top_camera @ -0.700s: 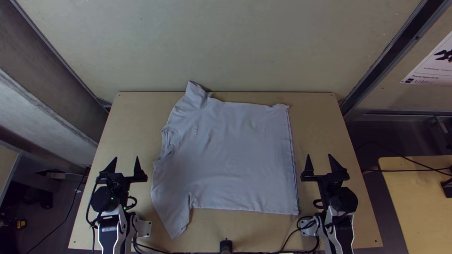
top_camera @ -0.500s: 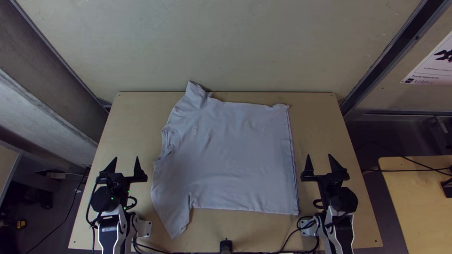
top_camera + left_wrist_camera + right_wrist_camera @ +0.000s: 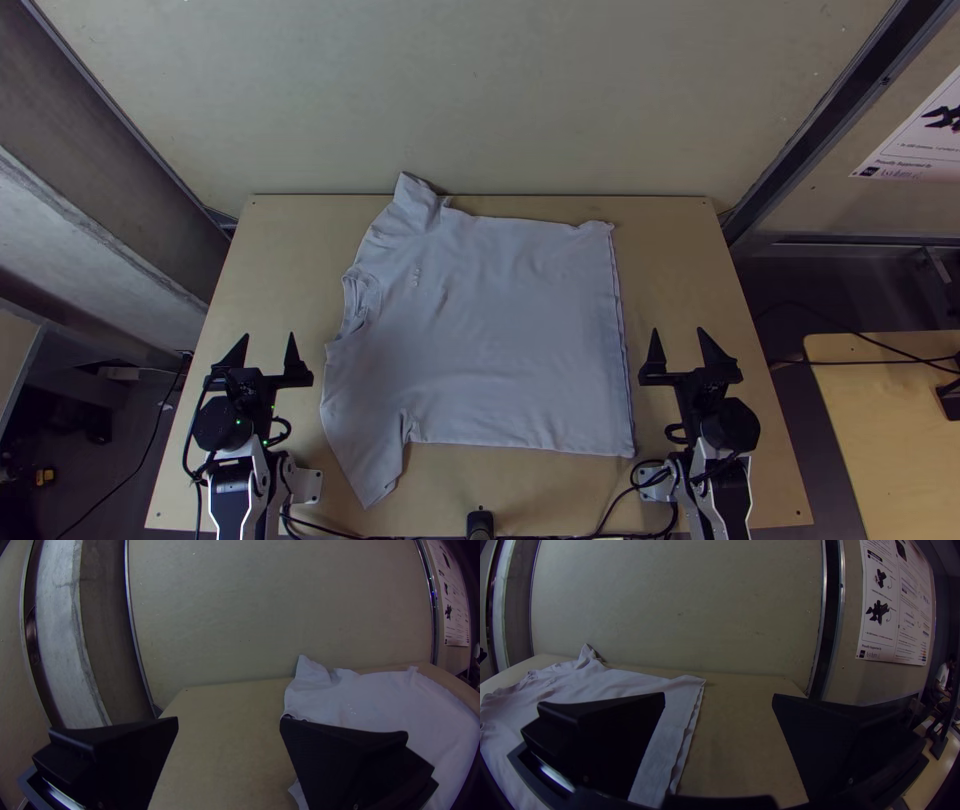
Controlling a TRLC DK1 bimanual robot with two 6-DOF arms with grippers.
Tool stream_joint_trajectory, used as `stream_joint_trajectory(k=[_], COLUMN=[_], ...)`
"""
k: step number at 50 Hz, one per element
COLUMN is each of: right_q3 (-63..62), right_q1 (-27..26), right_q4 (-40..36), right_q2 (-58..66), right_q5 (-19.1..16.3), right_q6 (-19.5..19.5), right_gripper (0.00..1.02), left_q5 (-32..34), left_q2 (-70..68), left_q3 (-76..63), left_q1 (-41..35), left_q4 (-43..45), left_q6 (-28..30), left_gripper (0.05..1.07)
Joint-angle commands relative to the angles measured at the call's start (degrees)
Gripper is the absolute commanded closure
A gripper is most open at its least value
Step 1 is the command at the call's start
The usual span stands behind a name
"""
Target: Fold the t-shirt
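In the top view, my left gripper (image 3: 270,350) stands open at the table's left side, apart from the cloth. My right gripper (image 3: 682,345) is open too, just right of the shirt's hem. The pale t-shirt (image 3: 490,330) lies spread between them, collar toward the left, one sleeve pointing to the back edge and the other to the front. In the left wrist view, bare table shows between the fingers of the left gripper (image 3: 229,722), with the shirt (image 3: 370,695) partly behind one finger. The right gripper (image 3: 719,697) has its fingers wide apart; the shirt (image 3: 675,740) is partly behind one.
The wooden table (image 3: 700,260) has bare strips along both sides of the shirt. A wall (image 3: 480,90) rises behind its back edge. Black cables (image 3: 620,500) run along the front edge between the arm bases, past a small black post (image 3: 480,522).
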Motion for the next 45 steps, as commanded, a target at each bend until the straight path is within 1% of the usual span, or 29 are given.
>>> stream_joint_trajectory(k=[1,4,8,11,21,23,25,28,39,45], right_q3=[-1.0,-1.0,-1.0,-1.0,-1.0,-1.0,-1.0,-0.9,1.7,4.0], right_q1=[0.1,0.1,0.5,1.9,5.3,6.0,7.2,9.0,8.7,8.5], right_q4=[1.0,1.0,1.0,1.0,1.0,1.0,0.9,0.7,1.2,5.8], right_q2=[-0.5,-0.5,-0.5,-0.5,-0.5,-0.5,-0.5,-0.5,-0.6,0.1], right_q5=[-0.3,-0.3,-0.3,-0.5,-0.5,-0.6,-0.6,-0.4,-0.2,0.1], right_q6=[0.9,0.9,1.2,2.0,2.0,2.7,4.2,3.9,5.9,5.6], right_gripper=[0.04,0.04,0.04,0.04,0.04,0.04,0.04,0.04,0.04,0.04], left_q5=[0.4,0.7,0.7,0.7,0.8,0.8,0.8,0.8,0.8,0.8], left_q2=[-0.5,-0.5,-0.5,-0.5,-0.5,-0.5,-0.5,-0.5,-0.6,-0.5], left_q3=[-2.4,-2.4,-2.4,-2.4,-2.4,-2.4,-2.4,-2.4,-0.7,1.2], left_q1=[0.2,-0.8,-1.1,-1.3,-1.9,-2.3,-2.4,-2.6,-2.9,-3.2], left_q4=[-1.5,-1.5,-1.6,-1.6,-1.6,-1.6,-1.6,-1.6,-0.4,4.5], left_q6=[-0.2,-4.8,-5.4,-5.8,-5.9,-5.9,-5.9,-5.9,-4.9,-3.8], left_gripper=[0.1,0.1,0.1,0.1,0.1,0.1,0.1,0.1,0.1,0.1])
